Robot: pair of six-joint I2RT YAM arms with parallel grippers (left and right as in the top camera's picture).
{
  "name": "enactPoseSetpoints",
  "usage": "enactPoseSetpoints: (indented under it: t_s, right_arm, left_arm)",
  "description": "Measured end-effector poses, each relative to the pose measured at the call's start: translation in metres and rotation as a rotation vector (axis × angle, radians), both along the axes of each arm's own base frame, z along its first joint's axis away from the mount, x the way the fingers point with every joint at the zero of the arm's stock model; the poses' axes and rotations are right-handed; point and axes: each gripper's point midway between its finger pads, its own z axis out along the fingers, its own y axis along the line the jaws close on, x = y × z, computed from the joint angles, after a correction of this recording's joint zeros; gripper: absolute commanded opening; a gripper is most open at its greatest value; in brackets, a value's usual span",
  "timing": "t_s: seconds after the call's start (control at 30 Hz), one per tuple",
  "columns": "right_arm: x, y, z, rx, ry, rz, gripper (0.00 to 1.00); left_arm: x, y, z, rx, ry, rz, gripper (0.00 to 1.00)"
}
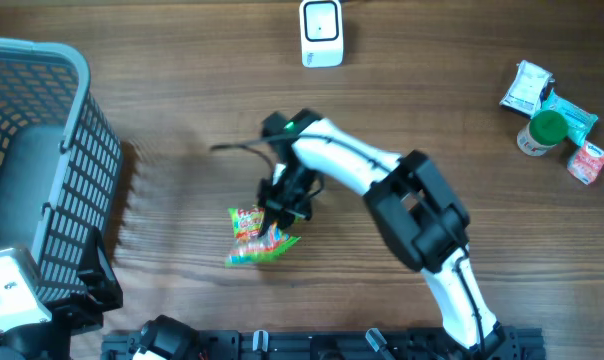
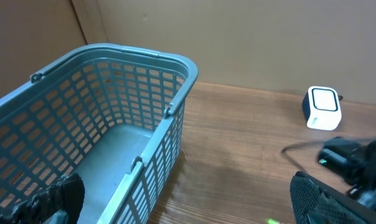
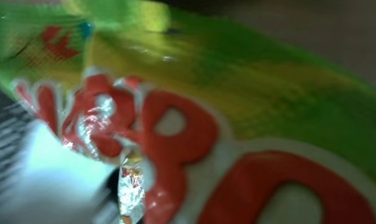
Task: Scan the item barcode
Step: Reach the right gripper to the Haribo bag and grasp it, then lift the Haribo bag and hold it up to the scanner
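Green-and-yellow foil snack packet with red lettering is being lifted off the wooden table, near centre, slightly left. Right gripper is on the packet's far right edge with its jaws pressed together, pinching the foil. Right wrist view is filled with blurred packet print; no barcode readable. White barcode scanner stands at the far edge, well apart from the packet. Blue-grey plastic basket sits at the left side. Left gripper hangs over the basket's near end, fingers spread wide, holding nothing. At far right, clustered together: white pouch, teal packet, green-lidded jar, small pink-red carton.
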Motion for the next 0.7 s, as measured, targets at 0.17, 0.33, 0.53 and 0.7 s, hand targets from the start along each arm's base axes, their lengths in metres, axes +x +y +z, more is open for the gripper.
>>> enactPoseSetpoints:
  t_s: [0.17,0.33,0.53,0.7]
  right_arm:
    - [0.036,-0.010,0.044,-0.089,0.468,-0.376,0.05]
    - [0.050,-0.008,0.062,-0.119,0.673,-0.488,0.05]
    - [0.042,-0.004,0.068,-0.084,0.671,-0.456,0.05]
    - [0.030,-0.001,0.070,-0.095,0.679,-0.430,0.05]
  left_arm:
    - [0.000,0.000,0.000,0.000,0.000,0.000,1.00]
    - [0.000,0.000,0.000,0.000,0.000,0.000,1.00]
    - [0.000,0.000,0.000,0.000,0.000,0.000,1.00]
    - [0.000,0.000,0.000,0.000,0.000,0.000,1.00]
